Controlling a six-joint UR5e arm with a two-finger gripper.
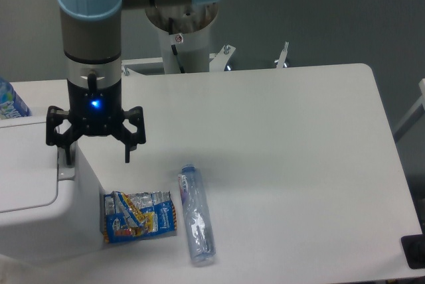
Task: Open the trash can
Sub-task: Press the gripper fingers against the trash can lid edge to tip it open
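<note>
The trash can (40,217) is a large white boxy bin at the left edge, with a flat white lid (23,168) and a grey push tab (64,171) on the lid's right side. My gripper (97,156) hangs open above the bin's right edge, a blue light glowing on its body. Its left finger (67,154) reaches down right at the grey tab, and I cannot tell whether it touches. The right finger (127,153) hangs over the table beside the bin. Nothing is held between the fingers.
A clear plastic bottle (196,215) lies on the table right of the bin. A blue and orange snack packet (138,215) lies against the bin's right wall. Another bottle with a blue label (9,101) shows at the far left edge. The table (279,164) stretches to the right.
</note>
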